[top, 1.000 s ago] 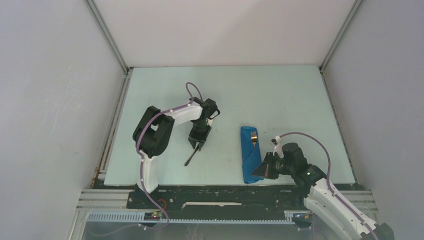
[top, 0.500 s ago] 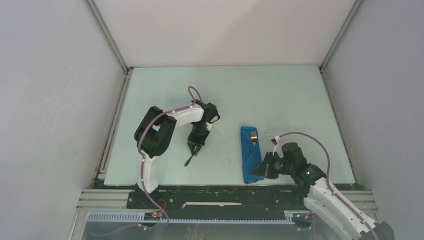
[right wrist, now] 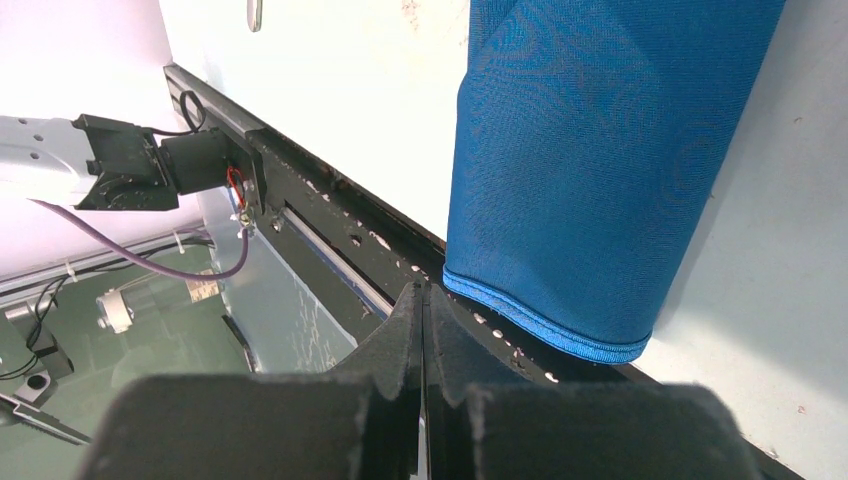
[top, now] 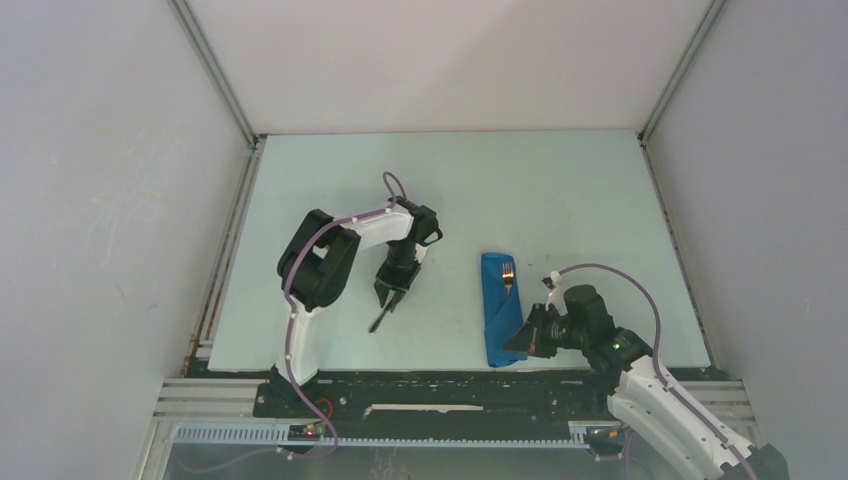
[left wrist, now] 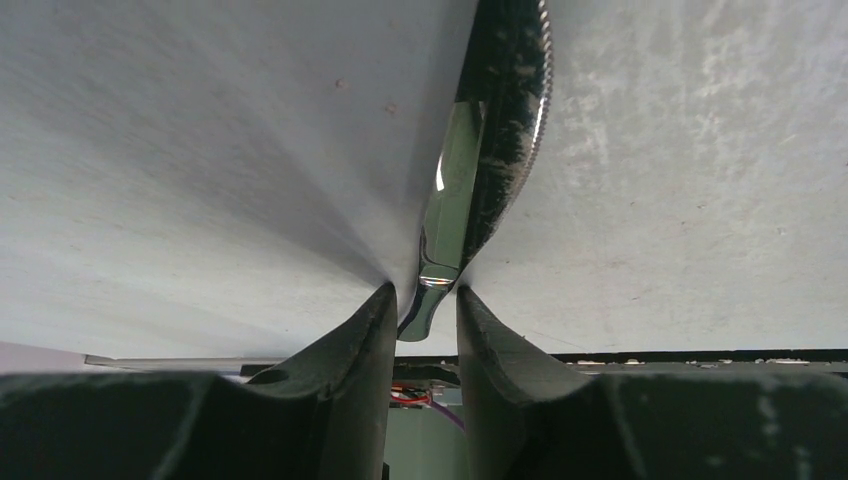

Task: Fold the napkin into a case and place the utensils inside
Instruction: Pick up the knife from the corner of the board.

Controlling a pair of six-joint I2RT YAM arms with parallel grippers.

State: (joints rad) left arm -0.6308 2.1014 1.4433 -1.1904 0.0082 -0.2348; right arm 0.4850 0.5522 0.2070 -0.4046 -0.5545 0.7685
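At the near edge of the table [top: 560,190], the right pincer [right wrist: 421,290] is sitting fully closed with nothing showing between its fingers. Its tips are resting just beside the near hem of the case [right wrist: 590,170], most likely to pin or steady the folded blue cloth so the pocket does not slide when something is pushed in.

To the left and a little farther in, well apart from the case, the left pincer [left wrist: 425,295] is pointing down at the table. Its jaws are standing slightly apart and straddling one end of the knife [left wrist: 460,180], which is lying flat on the bare surface. Whether they are actually pressing on the metal cannot be told. Taking it by one end would leave the rest of it free to slide into the pocket.

Farther back, the fork [top: 508,273] is already lying in the case, its tines peeking out at the far opening. Judging by this, only the knife is waiting to go in.
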